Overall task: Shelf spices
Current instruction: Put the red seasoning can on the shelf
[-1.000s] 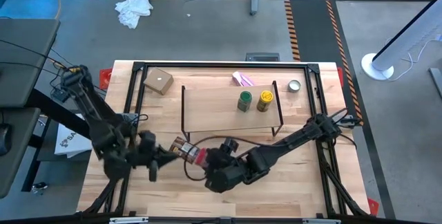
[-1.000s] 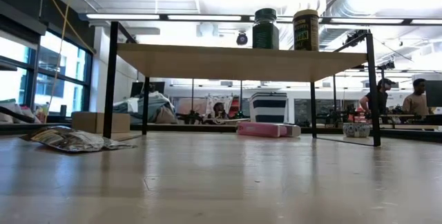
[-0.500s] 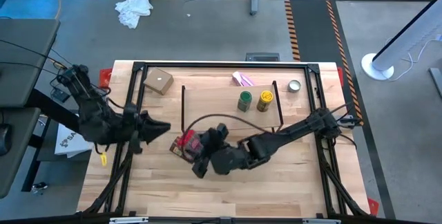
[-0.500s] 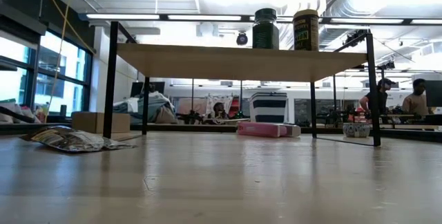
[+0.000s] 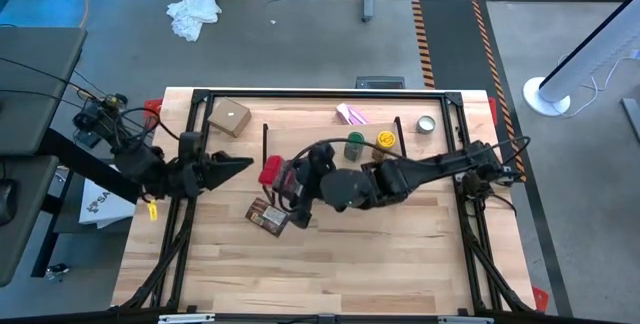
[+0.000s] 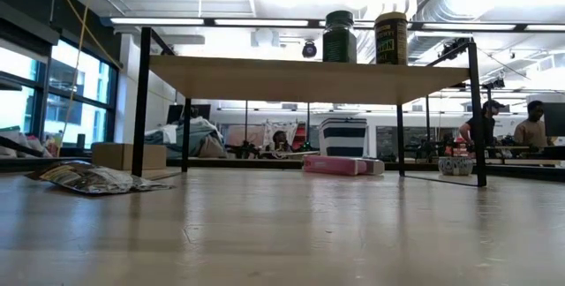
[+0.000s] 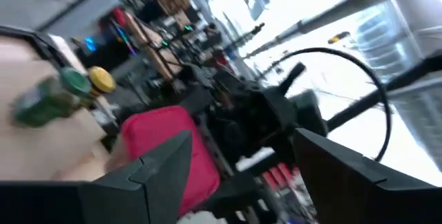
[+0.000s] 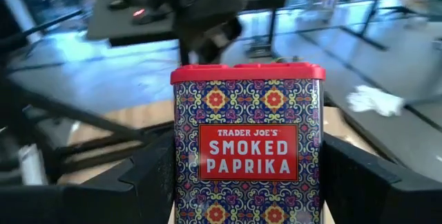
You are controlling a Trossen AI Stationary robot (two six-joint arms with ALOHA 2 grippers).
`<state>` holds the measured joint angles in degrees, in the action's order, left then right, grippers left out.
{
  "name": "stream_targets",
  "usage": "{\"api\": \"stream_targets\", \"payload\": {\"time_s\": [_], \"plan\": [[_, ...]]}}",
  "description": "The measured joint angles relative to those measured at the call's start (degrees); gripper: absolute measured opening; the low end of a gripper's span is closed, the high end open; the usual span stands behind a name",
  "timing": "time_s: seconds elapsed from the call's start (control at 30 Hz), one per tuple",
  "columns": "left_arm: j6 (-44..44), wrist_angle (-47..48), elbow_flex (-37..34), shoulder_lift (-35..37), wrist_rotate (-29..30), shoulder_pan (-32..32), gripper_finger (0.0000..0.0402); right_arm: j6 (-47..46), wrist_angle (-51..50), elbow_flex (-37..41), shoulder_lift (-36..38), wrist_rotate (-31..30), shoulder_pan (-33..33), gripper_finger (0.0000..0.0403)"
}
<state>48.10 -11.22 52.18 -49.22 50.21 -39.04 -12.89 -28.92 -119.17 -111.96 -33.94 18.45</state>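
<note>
From above, we see the right gripper (image 5: 287, 182) clamped on the red paprika tin (image 5: 273, 174), holding it in the air over the left end of the shelf (image 5: 300, 142). Our right wrist camera shows the tin (image 8: 248, 141) upright between the two dark fingers (image 8: 148, 182), its label reading "Trader Joe's Smoked Paprika" under a red lid.

The left gripper (image 5: 228, 167) sits just beside the shelf's left end, its fingers spread apart and empty; from its own wrist camera we see the red tin (image 7: 169, 148) ahead between its fingers (image 7: 159, 169).

On the shelf's plank, toward its right end, the green-lidded jar (image 5: 354, 144) and the yellow jar (image 5: 385, 142) stand side by side; from table height we see both (image 6: 339, 35) (image 6: 391, 38) upright on top. The flat orange-brown packet (image 5: 268, 215) lies on the table in front of the shelf's left end.

Behind the shelf we see a cardboard box (image 5: 230, 117), a pink packet (image 5: 351, 114) and a small silver tin (image 5: 427, 124)
</note>
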Motion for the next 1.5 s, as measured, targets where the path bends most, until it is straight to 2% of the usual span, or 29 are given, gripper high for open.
{"api": "stream_targets", "payload": {"time_s": [0.1,0.23,0.33,0.4,0.53,0.77,1.0,1.3,1.5], "plan": [[3.4,0.7,0.0,0.1,-4.7,1.9,0.0252,2.0,-1.1,0.0,0.3,6.5,-0.5,0.0278],[12.3,6.4,0.0,-0.3,-12.5,3.6,0.0253,2.9,-3.9,0.0,0.3,11.1,-0.3,0.0278],[18.4,10.5,0.0,-1.6,-15.0,3.8,0.0253,2.6,-4.7,0.0,0.3,14.0,0.2,0.0278],[19.5,11.0,0.0,-2.6,-15.6,3.8,0.0253,2.6,-5.6,0.0,0.3,15.2,0.8,0.0278],[20.9,11.0,0.0,-5.0,-16.0,4.5,0.0253,2.5,-8.1,0.0,0.3,15.8,2.4,0.0278],[25.5,10.8,0.0,-10.0,-21.8,7.2,0.0253,2.9,-10.2,0.0,0.4,15.9,3.3,0.0278],[25.9,7.9,0.0,-12.4,-23.4,8.8,0.0253,2.9,-13.7,0.0,1.2,14.7,3.1,0.0278],[28.1,8.0,0.3,-12.5,-20.5,9.1,0.0253,2.9,-16.2,-0.1,1.2,13.5,2.1,0.0278],[27.4,10.6,3.2,-13.1,-20.7,10.0,0.0253,3.1,-15.9,-0.3,1.4,12.9,1.3,0.0278]]}}
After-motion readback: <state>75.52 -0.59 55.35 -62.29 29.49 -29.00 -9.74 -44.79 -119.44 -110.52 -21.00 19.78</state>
